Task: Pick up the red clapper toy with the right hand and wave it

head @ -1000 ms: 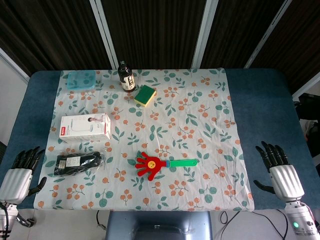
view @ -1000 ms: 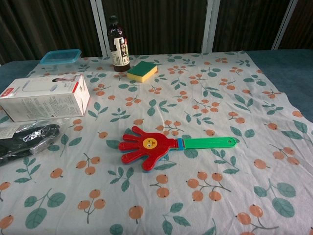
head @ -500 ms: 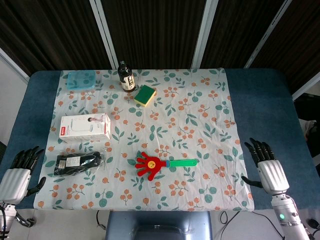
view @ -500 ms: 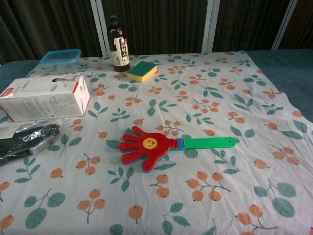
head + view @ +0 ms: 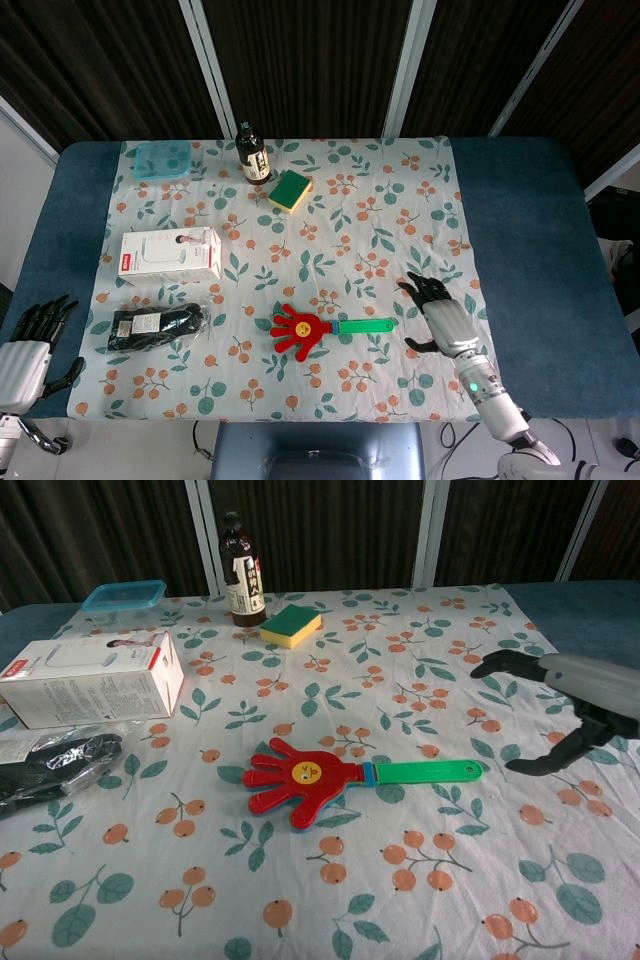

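The red clapper toy (image 5: 303, 329), a red hand shape with a yellow smiley face and a green handle (image 5: 365, 325), lies flat on the floral tablecloth (image 5: 400, 230) near the front middle of the table, handle pointing toward the robot's right side. The right hand (image 5: 443, 318) hovers above the cloth just beyond the end of that handle, near it but not touching; its dark fingers (image 5: 505, 663) are spread and its thumb sticks out apart from them, so it is empty and open. The left hand (image 5: 28, 345) sits at the front left corner over the blue table (image 5: 545, 240), off the cloth, fingers apart and holding nothing. Left of the clapper lies a black item in a clear plastic bag (image 5: 158, 325), and behind that a white box with red print (image 5: 170, 253). Along the far edge of the cloth stand a light blue lidded container (image 5: 161, 160), a dark glass bottle (image 5: 253, 155) with a pale label, and a yellow and green sponge (image 5: 291, 190) just beside the bottle.
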`<action>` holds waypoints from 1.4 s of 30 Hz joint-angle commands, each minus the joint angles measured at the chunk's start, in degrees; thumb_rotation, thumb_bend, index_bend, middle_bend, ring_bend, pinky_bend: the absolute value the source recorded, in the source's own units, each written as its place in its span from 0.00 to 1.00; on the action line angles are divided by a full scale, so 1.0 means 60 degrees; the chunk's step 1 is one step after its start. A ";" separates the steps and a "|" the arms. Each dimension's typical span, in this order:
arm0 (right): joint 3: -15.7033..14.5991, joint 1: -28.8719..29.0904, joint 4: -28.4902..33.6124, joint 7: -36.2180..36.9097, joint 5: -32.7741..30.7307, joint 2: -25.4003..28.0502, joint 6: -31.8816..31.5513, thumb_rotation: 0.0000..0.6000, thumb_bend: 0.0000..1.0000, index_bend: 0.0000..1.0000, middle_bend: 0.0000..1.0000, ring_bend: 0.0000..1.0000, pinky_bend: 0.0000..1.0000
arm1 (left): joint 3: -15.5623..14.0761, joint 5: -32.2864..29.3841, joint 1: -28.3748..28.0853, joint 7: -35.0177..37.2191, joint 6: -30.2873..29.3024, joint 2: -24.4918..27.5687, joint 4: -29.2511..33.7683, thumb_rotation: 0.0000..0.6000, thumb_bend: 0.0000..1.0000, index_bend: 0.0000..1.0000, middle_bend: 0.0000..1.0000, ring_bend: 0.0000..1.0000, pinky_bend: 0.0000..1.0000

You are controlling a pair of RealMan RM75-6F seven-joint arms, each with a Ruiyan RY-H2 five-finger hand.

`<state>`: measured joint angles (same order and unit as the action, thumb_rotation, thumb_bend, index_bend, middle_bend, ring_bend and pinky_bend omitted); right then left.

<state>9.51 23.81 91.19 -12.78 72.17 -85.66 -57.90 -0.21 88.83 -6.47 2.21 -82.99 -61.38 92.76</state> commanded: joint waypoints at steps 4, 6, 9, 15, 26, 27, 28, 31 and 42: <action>0.0586 0.1227 -0.0678 -0.1296 -0.1504 -0.1526 0.0722 1.00 0.35 0.34 0.00 0.00 0.00 | -0.0013 0.0000 -0.0013 0.0063 0.0044 0.0022 -0.0017 1.00 0.37 0.00 0.00 0.00 0.03; 0.0596 0.1349 -0.0685 -0.1347 -0.1668 -0.1640 0.0789 1.00 0.35 0.37 0.00 0.00 0.00 | -0.0025 0.0021 -0.0012 0.0081 0.0045 0.0030 -0.0006 1.00 0.37 0.00 0.00 0.00 0.03; 0.0543 0.1462 -0.0619 -0.1402 -0.1867 -0.1697 0.0836 1.00 0.35 0.40 0.00 0.00 0.00 | -0.0037 0.0039 -0.0019 0.0094 0.0061 0.0042 -0.0003 1.00 0.36 0.00 0.00 0.00 0.03; 0.0368 0.1600 -0.0650 -0.1409 -0.1892 -0.1861 0.0722 1.00 0.36 0.45 0.00 0.00 0.00 | -0.0038 0.0030 -0.0009 0.0134 0.0053 0.0075 0.0028 1.00 0.37 0.00 0.00 0.00 0.03; 0.0106 0.1721 -0.1261 -0.1246 -0.1782 -0.2413 0.0444 1.00 0.41 0.51 0.02 0.00 0.00 | -0.0065 0.0215 0.0052 0.0262 -0.0154 0.0105 -0.0023 1.00 0.37 0.00 0.00 0.00 0.03; 0.0097 0.1729 -0.1297 -0.1209 -0.1766 -0.2443 0.0442 1.00 0.41 0.51 0.02 0.00 0.00 | -0.0064 0.0206 0.0057 0.0270 -0.0155 0.0098 -0.0035 1.00 0.37 0.00 0.00 0.00 0.03; 0.0088 0.1741 -0.1342 -0.1151 -0.1734 -0.2481 0.0438 1.00 0.41 0.52 0.03 0.00 0.00 | -0.0058 0.0204 0.0061 0.0281 -0.0167 0.0098 -0.0043 1.00 0.37 0.00 0.00 0.00 0.03; 0.0053 0.1777 -0.1445 -0.1071 -0.1694 -0.2562 0.0454 1.00 0.41 0.52 0.03 0.00 0.00 | -0.0067 0.0203 0.0063 0.0269 -0.0155 0.0118 -0.0032 1.00 0.37 0.00 0.00 0.00 0.03; -0.0043 0.1817 -0.1681 -0.1074 -0.1705 -0.2805 0.0336 1.00 0.42 0.55 0.04 0.00 0.00 | -0.0112 0.0355 0.0147 0.0390 -0.0345 0.0133 -0.0048 1.00 0.38 0.00 0.00 0.00 0.04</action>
<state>9.32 34.70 81.20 -19.22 61.90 -102.39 -55.81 -0.85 90.92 -5.61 4.51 -85.03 -60.59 92.49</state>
